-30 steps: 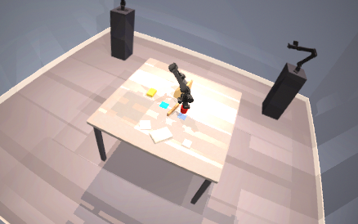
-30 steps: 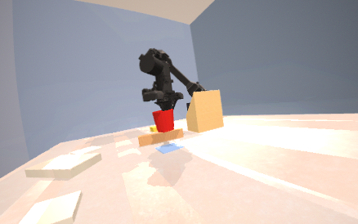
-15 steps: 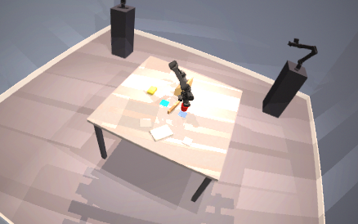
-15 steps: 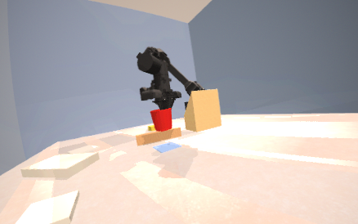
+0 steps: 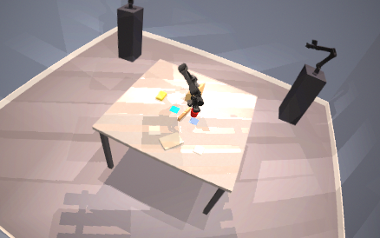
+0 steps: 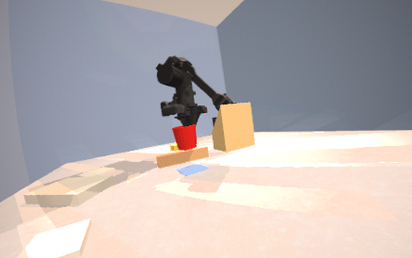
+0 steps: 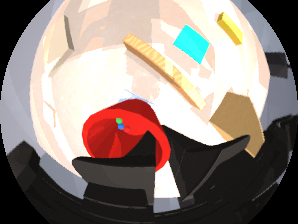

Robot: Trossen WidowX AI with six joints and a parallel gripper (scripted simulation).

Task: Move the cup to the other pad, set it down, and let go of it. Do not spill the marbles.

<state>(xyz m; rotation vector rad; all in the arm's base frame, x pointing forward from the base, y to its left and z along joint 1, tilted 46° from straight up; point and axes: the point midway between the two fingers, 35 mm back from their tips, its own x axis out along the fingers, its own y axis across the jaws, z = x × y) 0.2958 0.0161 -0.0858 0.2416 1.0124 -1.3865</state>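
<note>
Gripper (image 6: 187, 123) clamped on red cup (image 6: 184, 137), held upright in air above wooden bar (image 6: 182, 156), marbles (image 7: 120, 123) inside; est. mid-transfer btwn pale-blue pad (image 5: 193, 122) & cyan pad (image 5: 174, 109): carry, set-down, release outstanding.
</note>
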